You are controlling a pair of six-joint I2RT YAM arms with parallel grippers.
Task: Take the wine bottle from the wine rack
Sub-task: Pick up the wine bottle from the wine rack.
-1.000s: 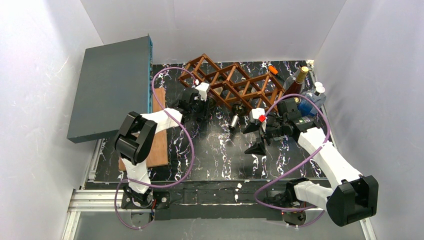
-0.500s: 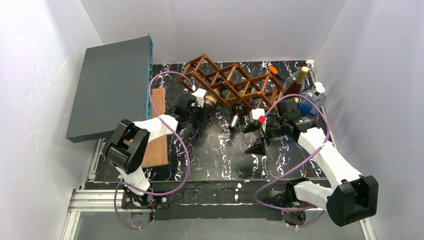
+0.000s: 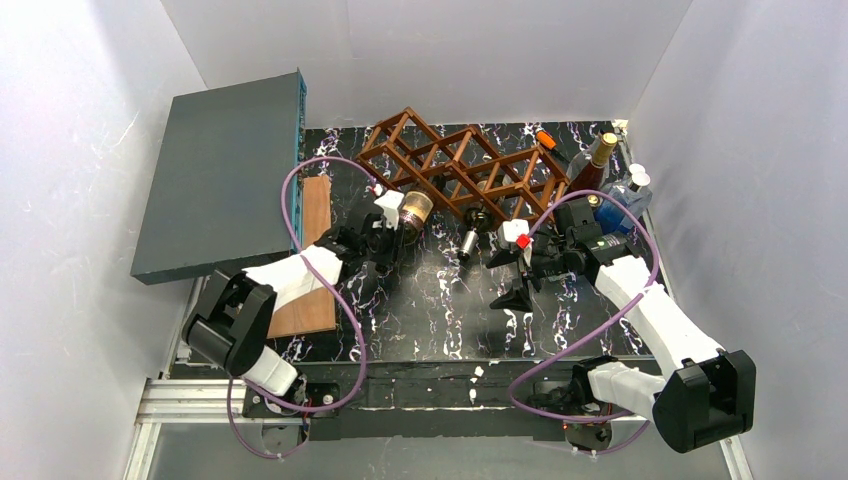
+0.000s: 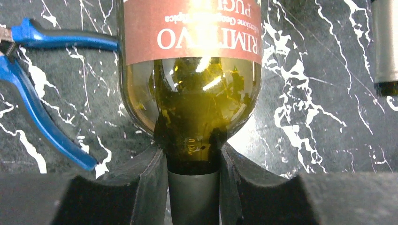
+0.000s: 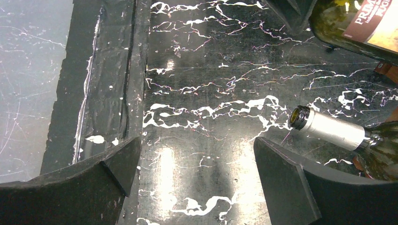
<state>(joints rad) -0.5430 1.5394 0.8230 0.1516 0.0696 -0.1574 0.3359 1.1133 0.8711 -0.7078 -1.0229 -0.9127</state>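
The left gripper [image 4: 193, 187] is clamped tight on the neck of the bottle [image 4: 190, 93], whose body lies straight ahead of the fingers, with the rack [image 3: 455, 165] just beyond. The right gripper [image 5: 195, 183] gapes wide and empty, with a second bottle [image 5: 328, 129] ahead to its right.

The wine bottle [image 4: 206, 108] is shining like smooth, dark green glass, and its label [image 4: 187, 28] is looking like dull reddish paper. The table [image 5: 202, 93] is gleaming black with white veins, like polished stone, while the wine rack [image 3: 455, 165] is showing brown wood. The pliers [image 4: 65, 38] are wearing smooth blue plastic handles.
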